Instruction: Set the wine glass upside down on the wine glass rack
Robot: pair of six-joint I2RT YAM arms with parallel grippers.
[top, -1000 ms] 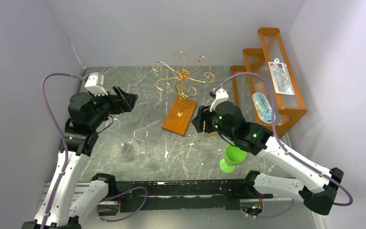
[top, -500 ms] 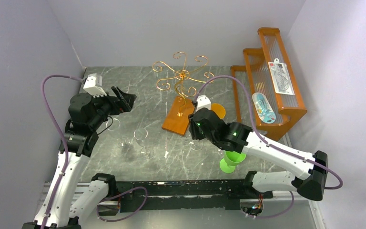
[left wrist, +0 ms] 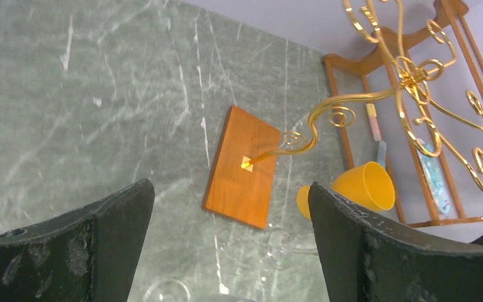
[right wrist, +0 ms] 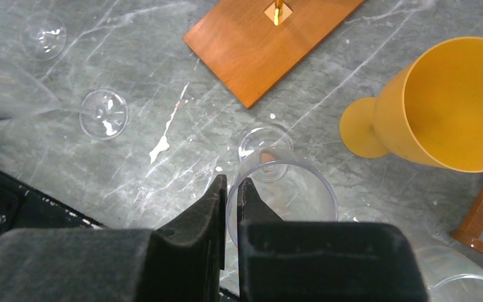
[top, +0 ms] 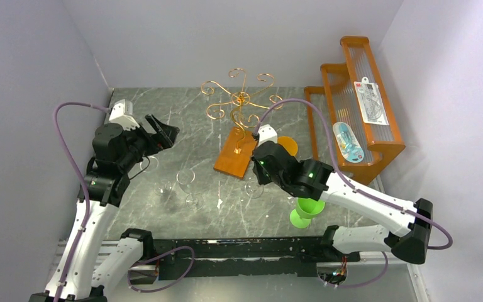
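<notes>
- The right tool (right wrist: 233, 207) is pointing down at the tabletop (top: 182, 113), its two fingers (right wrist: 210, 211) drawn almost together.
- It is clamping the wall of the wine glass (right wrist: 286, 189) at the rim, one finger inside the bowl and one outside.
- The wine glass is standing mouth up, with its foot showing through the bowl from above; it is not hanging on anything.
- The glass is sitting just beside the near corner of the wooden base (right wrist: 270, 44) and is apart from it.
- The wine glass rack (top: 241, 99) is standing on that base behind the glass, and its scroll arms are carrying nothing.
- A yellow goblet (right wrist: 453, 107) is standing close on the right of the held glass.
- A green goblet (top: 305, 211) is sitting under the right forearm, nearer the arm bases.
- The left tool (left wrist: 233, 251) is hovering over the tabletop left of the rack, with its jaws spread wide and gripping nothing.
- Other clear glasses (top: 185, 179) are sitting on the tabletop between the two arms.
- The orange stepped shelf (top: 352, 119) is standing at the right wall, with packets resting on it.
</notes>
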